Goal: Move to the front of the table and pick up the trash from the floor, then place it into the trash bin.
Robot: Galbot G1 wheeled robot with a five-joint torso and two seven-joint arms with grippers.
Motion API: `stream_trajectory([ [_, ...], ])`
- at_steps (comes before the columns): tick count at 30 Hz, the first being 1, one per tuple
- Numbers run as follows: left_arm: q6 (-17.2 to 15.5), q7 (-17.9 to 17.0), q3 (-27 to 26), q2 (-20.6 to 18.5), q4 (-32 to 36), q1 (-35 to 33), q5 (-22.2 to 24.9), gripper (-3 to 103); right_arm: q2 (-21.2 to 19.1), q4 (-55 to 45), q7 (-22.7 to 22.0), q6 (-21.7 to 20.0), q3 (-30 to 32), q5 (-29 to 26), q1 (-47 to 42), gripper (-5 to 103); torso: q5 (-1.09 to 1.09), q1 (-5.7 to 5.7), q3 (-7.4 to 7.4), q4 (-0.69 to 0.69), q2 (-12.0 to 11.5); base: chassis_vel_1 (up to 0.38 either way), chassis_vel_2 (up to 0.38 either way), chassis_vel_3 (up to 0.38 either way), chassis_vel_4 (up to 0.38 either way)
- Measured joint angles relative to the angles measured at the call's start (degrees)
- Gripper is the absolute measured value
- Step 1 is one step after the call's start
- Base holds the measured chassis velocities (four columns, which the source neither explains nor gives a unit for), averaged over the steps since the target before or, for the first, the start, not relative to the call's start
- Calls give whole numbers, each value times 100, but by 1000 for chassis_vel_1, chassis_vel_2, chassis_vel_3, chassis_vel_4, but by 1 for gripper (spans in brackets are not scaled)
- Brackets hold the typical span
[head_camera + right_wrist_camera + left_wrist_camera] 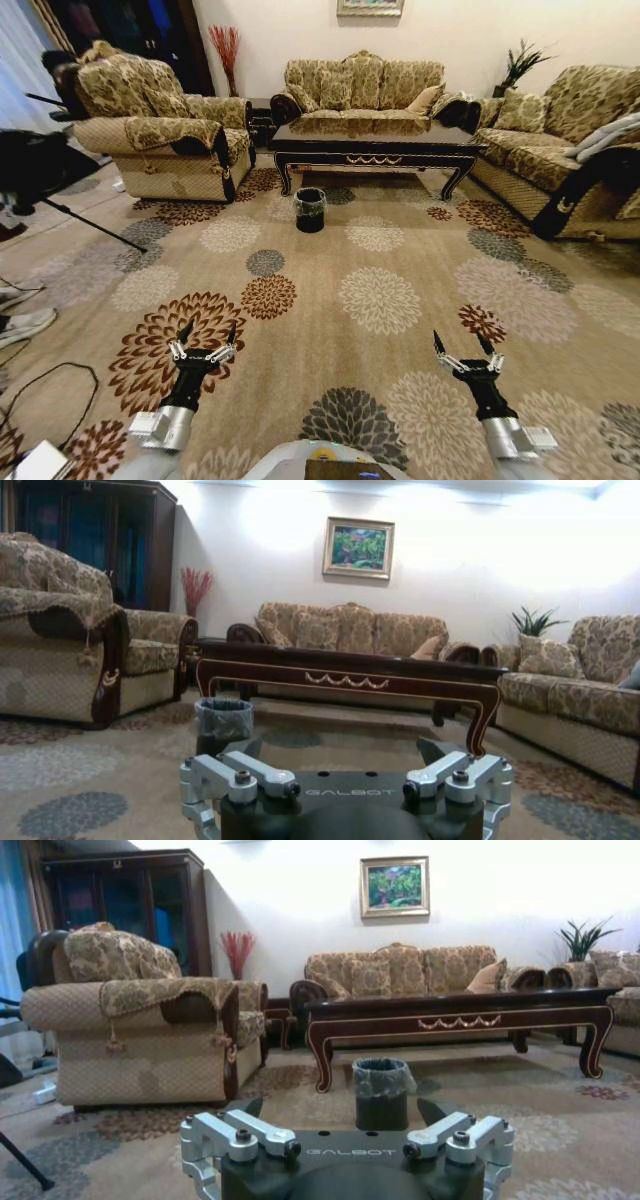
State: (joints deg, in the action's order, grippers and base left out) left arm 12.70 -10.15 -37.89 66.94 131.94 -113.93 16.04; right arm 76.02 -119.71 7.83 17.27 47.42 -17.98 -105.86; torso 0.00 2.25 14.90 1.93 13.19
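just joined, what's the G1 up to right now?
Nothing is being handled yet. The robot stands back on the floor, facing the table across open carpet. The trash bin sits on the carpet just in front of the table's left end, liner over its rim. The left end effector and right end effector are both held low ahead of the body, open and empty. I can't make out any trash on the patterned carpet from here.
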Motion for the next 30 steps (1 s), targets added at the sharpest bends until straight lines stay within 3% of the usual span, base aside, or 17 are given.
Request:
stream_trajectory([
  [30, 0, 0, 0, 0, 0, 0, 0, 100, 0, 0, 0, 0, 0, 0, 0, 100, 0, 216, 471, 0, 687, 0, 0, 0, 0],
])
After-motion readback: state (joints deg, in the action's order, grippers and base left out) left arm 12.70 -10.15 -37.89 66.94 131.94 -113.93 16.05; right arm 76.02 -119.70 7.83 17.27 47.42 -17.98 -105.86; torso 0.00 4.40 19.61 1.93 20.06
